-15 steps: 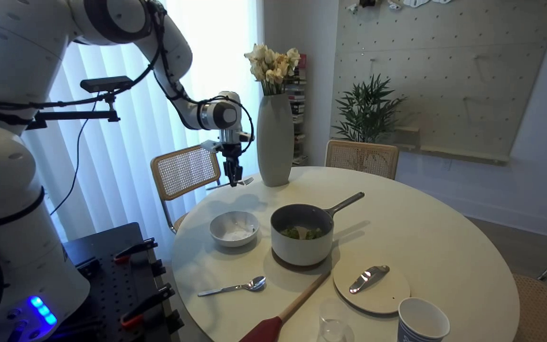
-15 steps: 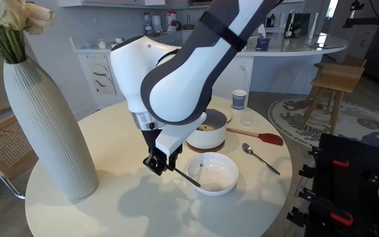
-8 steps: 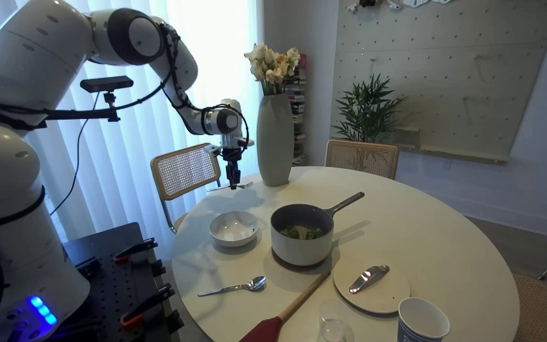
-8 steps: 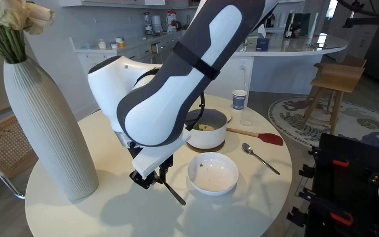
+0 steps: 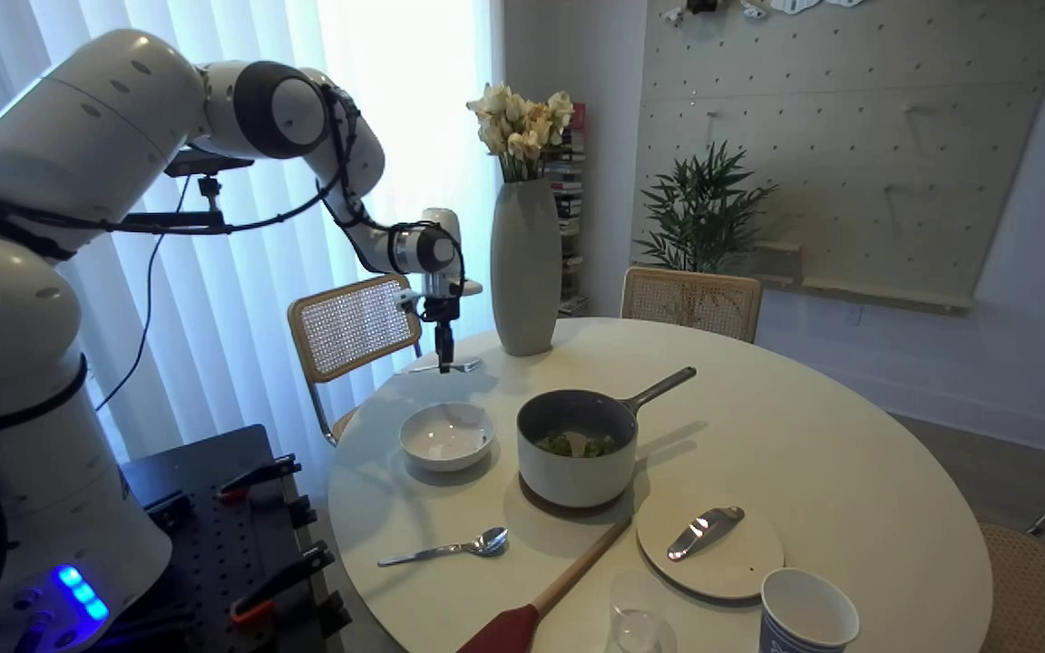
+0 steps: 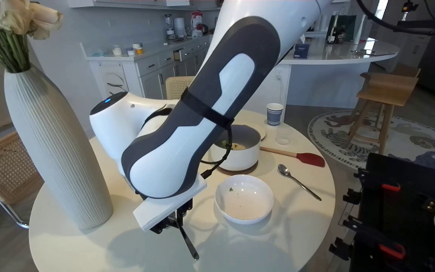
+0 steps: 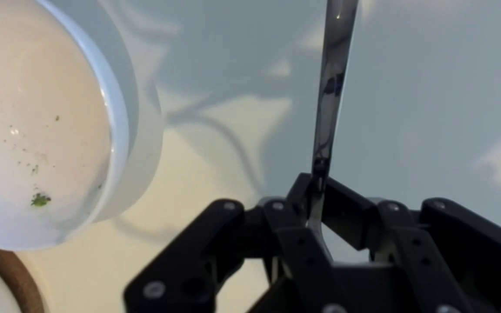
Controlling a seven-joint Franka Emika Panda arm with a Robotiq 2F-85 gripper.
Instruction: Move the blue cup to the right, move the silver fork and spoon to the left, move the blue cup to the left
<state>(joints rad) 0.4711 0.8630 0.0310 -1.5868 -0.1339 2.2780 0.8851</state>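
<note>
My gripper (image 7: 315,189) is shut on the silver fork (image 7: 334,74), whose flat handle runs up out of the wrist view. In an exterior view the fork's tines (image 5: 468,365) point toward the vase, low over the far side of the table. The arm partly covers the fingers in an exterior view, where the fork handle (image 6: 188,241) slants down; whether it touches the table I cannot tell. The silver spoon (image 5: 489,541) lies alone on the near side, also seen as the spoon (image 6: 285,172). The blue cup (image 6: 274,114), white inside, stands upright beyond the pot, far from the gripper.
A white bowl (image 7: 118,117) sits close beside the gripper. The pot (image 5: 577,472) stands behind it with its handle sticking out. A tall vase (image 6: 62,158) rises near the arm. A red spatula (image 5: 509,628), a plate (image 5: 740,576) and a clear glass (image 5: 640,630) lie further off.
The arm has come down, carrying the fork lower toward the table and a little away from the pot. The grip has stayed the same. Spoon, cup and bowl have not moved.
</note>
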